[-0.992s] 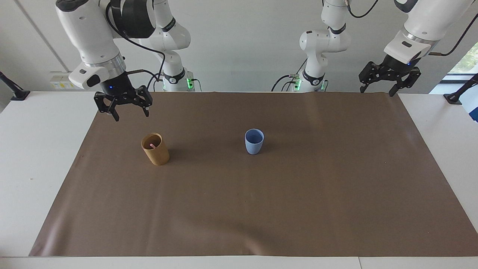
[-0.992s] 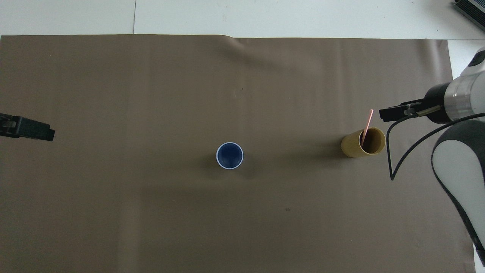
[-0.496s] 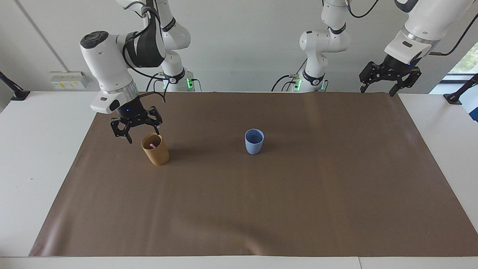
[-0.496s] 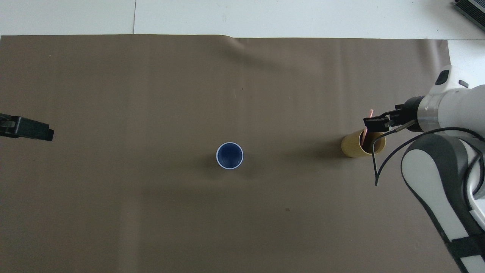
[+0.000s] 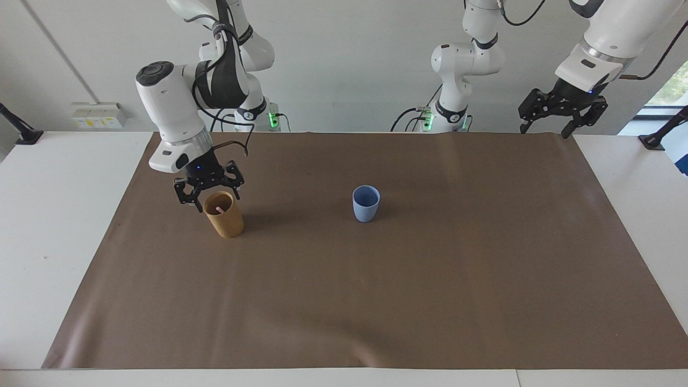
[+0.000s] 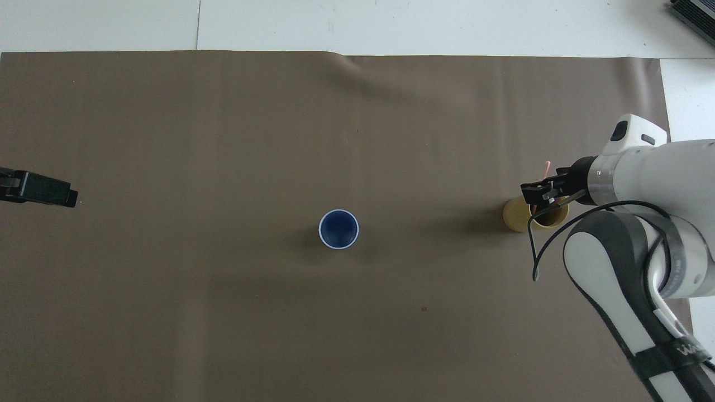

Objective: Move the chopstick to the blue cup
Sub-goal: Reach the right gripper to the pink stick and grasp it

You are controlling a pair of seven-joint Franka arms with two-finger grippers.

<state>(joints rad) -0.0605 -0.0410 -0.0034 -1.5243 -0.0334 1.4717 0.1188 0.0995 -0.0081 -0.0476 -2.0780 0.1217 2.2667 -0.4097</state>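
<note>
Right end effector [image 5: 210, 197], grip state unclear, is positioned at mid-left directly above the near-upright chopstick [image 5: 218, 208] in the tan cup [image 5: 224, 216].

We count two cups, one blue [image 5: 366, 203] and one tan [image 5: 223, 215], one pink chopstick [image 6: 545, 166], apparently single, and two grippers.

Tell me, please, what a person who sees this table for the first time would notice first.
The right pincer is low over the tan cup at the right arm's end of the brown mat, where the pink chopstick stands in the cup. The blue cup stands alone near the mat's middle. The left pincer waits, open, above the mat's edge at the left arm's end.
</note>
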